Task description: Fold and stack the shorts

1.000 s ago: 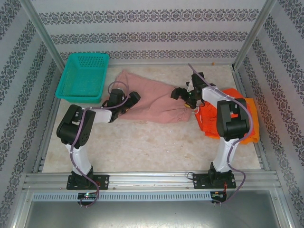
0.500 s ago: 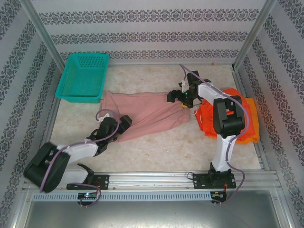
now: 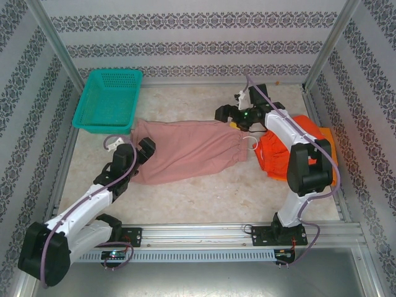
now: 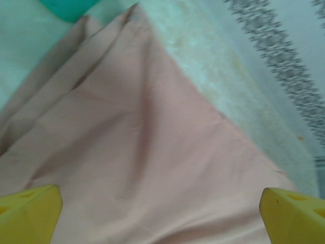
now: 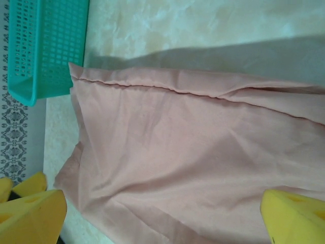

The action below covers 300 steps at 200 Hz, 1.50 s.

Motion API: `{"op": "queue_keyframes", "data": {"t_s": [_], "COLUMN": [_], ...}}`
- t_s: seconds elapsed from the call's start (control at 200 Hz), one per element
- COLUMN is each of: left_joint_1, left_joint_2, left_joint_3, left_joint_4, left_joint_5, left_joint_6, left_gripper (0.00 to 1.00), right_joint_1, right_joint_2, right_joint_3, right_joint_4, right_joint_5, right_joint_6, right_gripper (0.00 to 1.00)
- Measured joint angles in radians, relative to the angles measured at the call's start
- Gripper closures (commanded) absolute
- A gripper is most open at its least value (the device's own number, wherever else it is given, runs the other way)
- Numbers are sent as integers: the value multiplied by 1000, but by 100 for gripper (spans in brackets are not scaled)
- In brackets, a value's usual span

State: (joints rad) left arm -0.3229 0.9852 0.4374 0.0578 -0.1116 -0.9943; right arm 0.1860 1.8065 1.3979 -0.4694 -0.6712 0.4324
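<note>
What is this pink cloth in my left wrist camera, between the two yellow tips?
Observer: A pair of pink shorts, laid flat across the middle of the table.
Operator: Are any other clothes around?
Observer: Yes, a red-orange pair and a yellow-orange pair lie together at the right side, next to the pink waistband.
Operator: Where is the other arm?
Observer: The right gripper hovers open over the far edge of the pink shorts, near the waistband, holding nothing.
</note>
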Motion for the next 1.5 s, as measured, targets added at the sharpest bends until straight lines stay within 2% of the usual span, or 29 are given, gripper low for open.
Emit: {"op": "queue_keyframes", "data": {"t_s": [0.345, 0.525, 0.629, 0.724, 0.859, 1.004, 1.119, 1.214, 1.434, 1.499], "left_joint_1": [48, 61, 64, 63, 25, -135, -262, -331, -406, -418], "left_joint_2": [111, 69, 2, -56, -81, -3, 151, 300, 645, 741], "left_joint_3": [-148, -166, -137, -39, 126, 256, 351, 445, 711, 790], "left_joint_4": [50, 57, -23, -102, -123, -117, -97, -72, -17, -8], "left_joint_5": [-6, -21, -20, -2, 23, 32, 36, 58, 145, 174], "left_joint_6": [-12, -33, -19, 16, 53, 85, 116, 142, 179, 180], "left_gripper": [0, 0, 0, 0, 3, 5, 7, 10, 25, 32], "right_joint_1": [-23, -34, -33, -33, -29, -26, -24, -28, -99, -121], "right_joint_2": [232, 314, 317, 304, 158, -122, -334, -454, -584, -610], "right_joint_3": [73, 116, 126, 119, 28, -91, -182, -261, -453, -496], "right_joint_4": [27, 60, 71, 91, 105, 132, 159, 171, 174, 173], "right_joint_5": [-12, -14, -14, 2, 62, 135, 193, 226, 276, 294], "right_joint_6": [46, 96, 113, 112, 74, 7, -40, -61, -62, -58], "right_gripper": [3, 3, 2, 2, 2, 3, 2, 2, 2, 2]}}
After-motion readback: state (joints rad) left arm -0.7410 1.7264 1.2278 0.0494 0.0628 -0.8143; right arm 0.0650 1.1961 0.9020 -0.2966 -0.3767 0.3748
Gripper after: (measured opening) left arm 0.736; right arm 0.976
